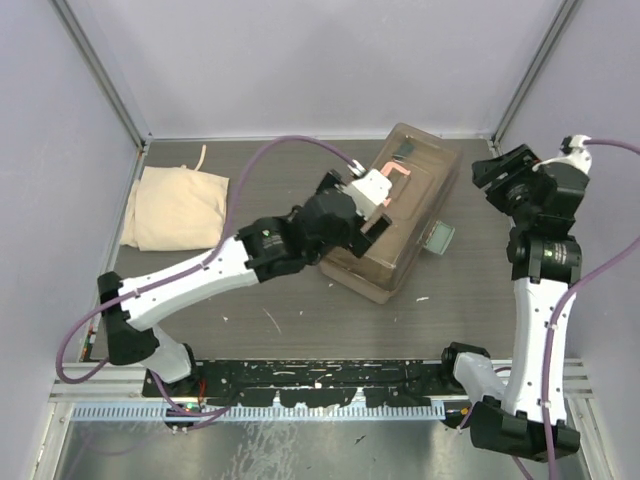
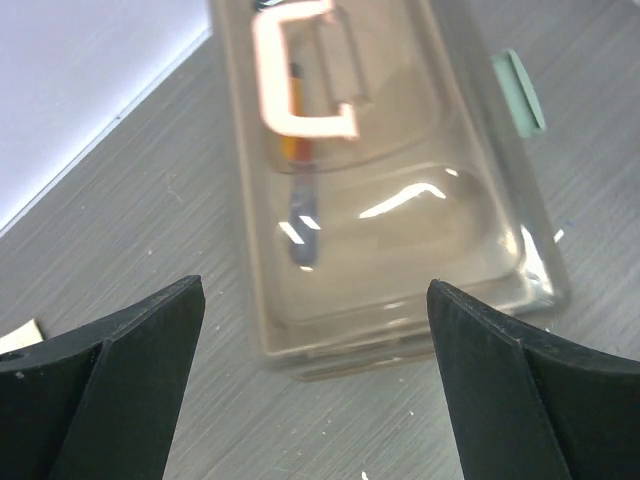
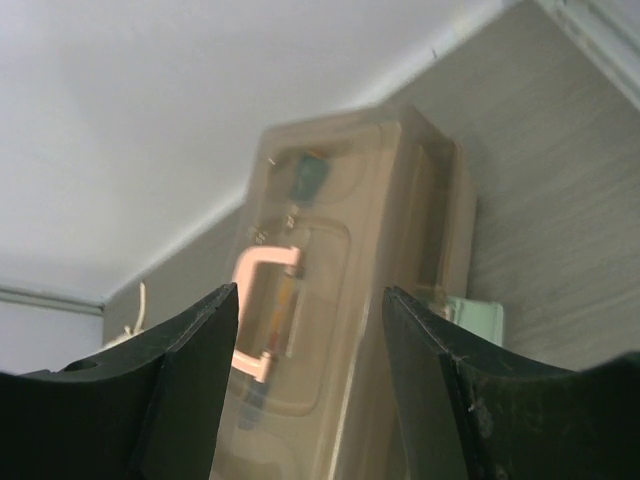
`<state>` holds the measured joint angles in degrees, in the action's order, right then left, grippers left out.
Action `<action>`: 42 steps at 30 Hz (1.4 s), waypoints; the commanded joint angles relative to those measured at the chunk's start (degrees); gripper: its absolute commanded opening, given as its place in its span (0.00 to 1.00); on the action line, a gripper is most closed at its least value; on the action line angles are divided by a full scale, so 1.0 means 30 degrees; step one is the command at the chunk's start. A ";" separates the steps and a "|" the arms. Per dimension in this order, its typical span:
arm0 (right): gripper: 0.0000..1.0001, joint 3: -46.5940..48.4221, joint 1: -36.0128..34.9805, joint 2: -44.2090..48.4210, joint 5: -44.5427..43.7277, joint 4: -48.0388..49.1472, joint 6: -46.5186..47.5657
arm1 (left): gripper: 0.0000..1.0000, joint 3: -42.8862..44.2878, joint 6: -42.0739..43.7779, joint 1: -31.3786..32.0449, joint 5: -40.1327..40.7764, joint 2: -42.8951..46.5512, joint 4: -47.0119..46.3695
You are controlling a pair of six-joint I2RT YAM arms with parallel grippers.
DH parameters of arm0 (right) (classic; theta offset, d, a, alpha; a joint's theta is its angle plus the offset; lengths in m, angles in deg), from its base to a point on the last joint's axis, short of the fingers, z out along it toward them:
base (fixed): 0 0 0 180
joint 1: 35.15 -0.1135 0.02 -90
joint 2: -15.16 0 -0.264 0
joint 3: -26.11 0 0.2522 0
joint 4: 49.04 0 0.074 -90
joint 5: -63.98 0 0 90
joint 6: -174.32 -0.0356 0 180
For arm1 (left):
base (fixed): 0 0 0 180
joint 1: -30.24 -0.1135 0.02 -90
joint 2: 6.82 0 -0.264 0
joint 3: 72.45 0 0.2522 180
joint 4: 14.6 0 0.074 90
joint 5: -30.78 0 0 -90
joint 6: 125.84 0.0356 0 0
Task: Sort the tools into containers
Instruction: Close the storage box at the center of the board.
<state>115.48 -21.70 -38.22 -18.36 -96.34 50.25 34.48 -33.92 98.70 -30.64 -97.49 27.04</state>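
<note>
Both open, empty: left gripper (image 2: 315, 292), right gripper (image 3: 310, 295); grey woodgrain table (image 1: 300, 330), pale lavender walls (image 1: 320, 60), cream cloth (image 1: 175, 205).

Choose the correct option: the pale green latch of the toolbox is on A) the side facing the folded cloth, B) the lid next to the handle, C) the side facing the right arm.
C: the latch juts from the toolbox edge nearest the right arm.

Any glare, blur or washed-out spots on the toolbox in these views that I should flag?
Left wrist: white glare streaks across the toolbox, and its pink handle looks washed out and soft. Right wrist: the whole box is slightly out of focus against a bright wall. Top external: evenly lit and sharp, with no strong glare.
</note>
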 commanded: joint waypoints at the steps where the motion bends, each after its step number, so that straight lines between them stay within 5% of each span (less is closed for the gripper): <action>1: 0.64 -0.2603 -0.0065 -0.0939 0.0620 0.1628 -0.0919 | 0.94 0.0721 -0.1236 -0.2217 -0.1698 0.0895 0.0113; 9: 0.64 -0.6621 0.0031 -0.2561 -0.1378 0.3668 -0.0840 | 0.95 0.2192 -0.3906 -0.7691 -0.5112 0.0106 0.2496; 14: 0.63 -0.7716 0.0006 -0.4736 0.2272 0.5463 -0.0278 | 0.95 0.1617 -0.5031 -0.9967 -0.7463 -0.0214 0.2942; 36: 0.62 -0.7835 -0.5735 -0.6855 0.1713 0.8166 -0.0932 | 0.95 0.1641 -0.3599 -1.0894 -0.6194 -0.1339 0.4153; 42: 0.63 -0.6817 -0.5375 -0.5613 -0.1224 0.6357 0.0810 | 0.95 0.2278 -0.3090 -1.1016 -0.5430 -0.1161 0.3551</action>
<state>90.63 -38.55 -59.05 -17.03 -77.44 49.29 38.15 -45.11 66.20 -49.39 -103.30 40.17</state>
